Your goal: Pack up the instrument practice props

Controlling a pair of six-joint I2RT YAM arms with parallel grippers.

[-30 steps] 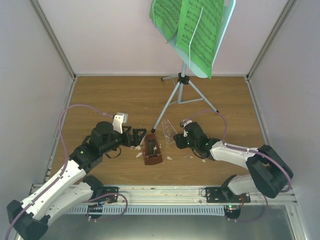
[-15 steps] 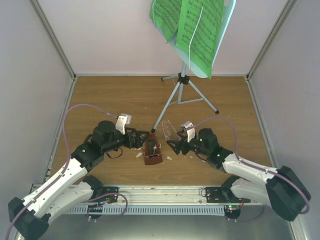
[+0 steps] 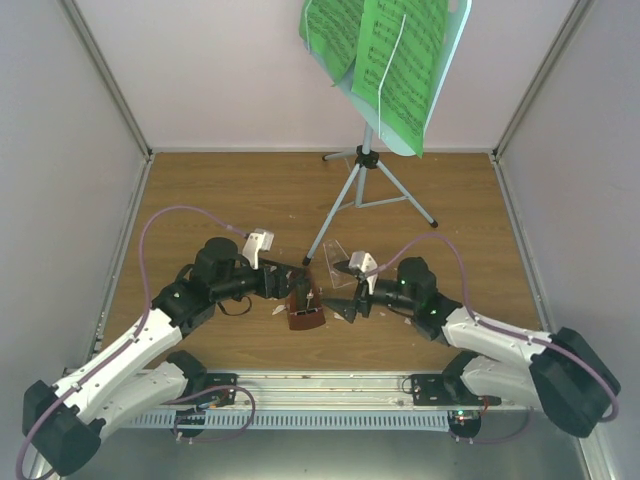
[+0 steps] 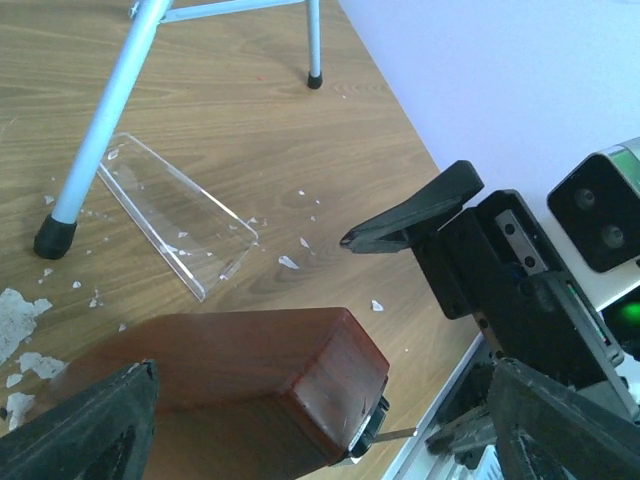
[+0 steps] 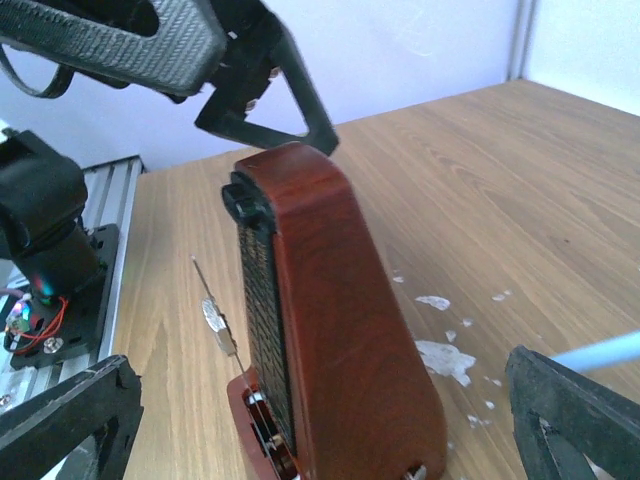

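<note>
Reddish-brown wood: the metronome (image 3: 306, 312) is standing upright on the table (image 3: 230, 190), near the middle, toward the near edge, with its wider base down. Its thin pendulum rod is showing beside the scale face in the right wrist view.

Left pincer (image 3: 296, 285) is reaching in from the left with its jaws spread wide, one on each side of the metronome's narrow end (the left wrist view is too blurred at the edges to tell whether a finger is touching the wood). Nothing is clamped.

Right pincer (image 3: 342, 292) is facing the metronome from the right, jaws gaping fully apart, holding nothing and sitting just beside the wooden body.

Clear cover (image 3: 337, 262) is lying flat on the table just far-right of the metronome, apart from it, next to a rubber foot of the music stand (image 3: 367, 158).

Music stand is standing upright on its silver tripod at the far side of the table, carrying the green pages (image 3: 395, 55) on its pale blue desk.

White crumbs (image 4: 20, 320) are lying scattered around the metronome and the cover.
</note>
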